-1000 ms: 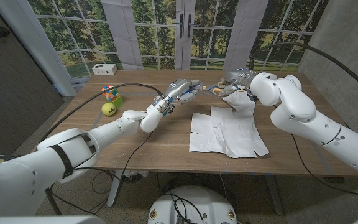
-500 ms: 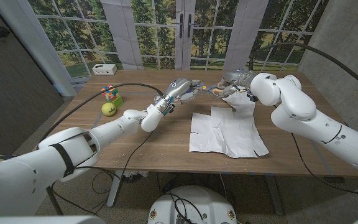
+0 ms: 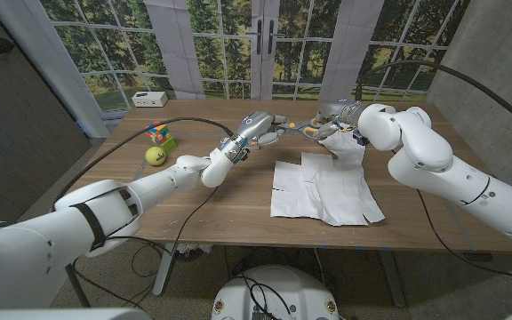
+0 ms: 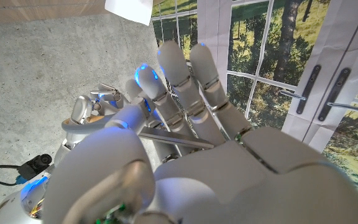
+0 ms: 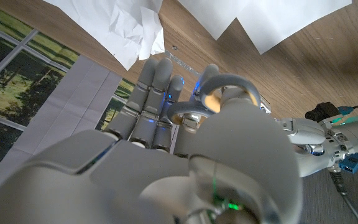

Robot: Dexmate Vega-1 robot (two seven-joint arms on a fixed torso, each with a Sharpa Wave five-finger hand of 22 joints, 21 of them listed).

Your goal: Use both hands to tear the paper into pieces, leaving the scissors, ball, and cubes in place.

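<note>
White sheets of paper lie spread on the wooden counter at about 4 o'clock from its middle, one edge already ragged and a crumpled piece lying at their 12 o'clock side. Both hands hang above the counter's far part, close to one another. The left hand is at about 11 o'clock from the paper with its fingers stretched toward the right hand, which sits at about 12 o'clock from the sheets. In the right wrist view a pair of scissors, with orange-lined grey loops, is clasped in the right hand's curled fingers. The left hand grips the scissors' blades. A yellow-green ball and a colourful cube rest at 9 o'clock, well apart from the paper.
</note>
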